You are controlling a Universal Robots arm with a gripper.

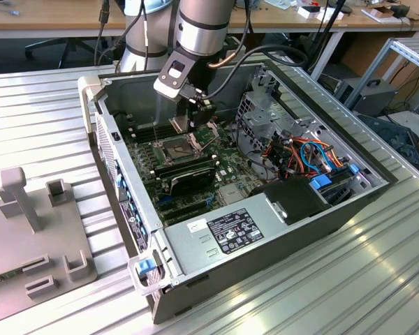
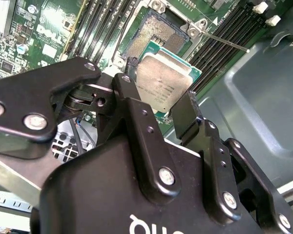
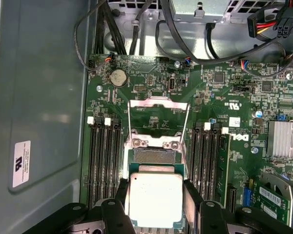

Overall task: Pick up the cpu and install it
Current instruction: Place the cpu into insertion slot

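The black two-fingered gripper [image 3: 156,197] is clamped on the cpu [image 3: 155,199], a thin square chip with a pale grey metallic face. One finger [image 3: 121,195] presses on each of two opposite edges. The second wrist view shows the same hold: the cpu [image 2: 163,85] is pinched flat between the jaws with its face up towards the camera.

Here's the relation that matters. The dark square socket [image 3: 154,156] lies directly under and just beyond the chip, on the side of its raised thin metal hinged frame [image 3: 158,117]. Only a strip of the socket shows past the chip's edge.

The chip's edges run roughly parallel to the socket's, so it looks squared up but offset. I judge it is being held above the socket, not seated.

In the exterior view the gripper [image 1: 195,118] hangs over the green motherboard [image 1: 227,164] inside the open grey metal computer case [image 1: 91,98], with the socket [image 1: 178,146] close below it. Rows of long black memory slots [image 3: 102,161] flank the socket on both sides.
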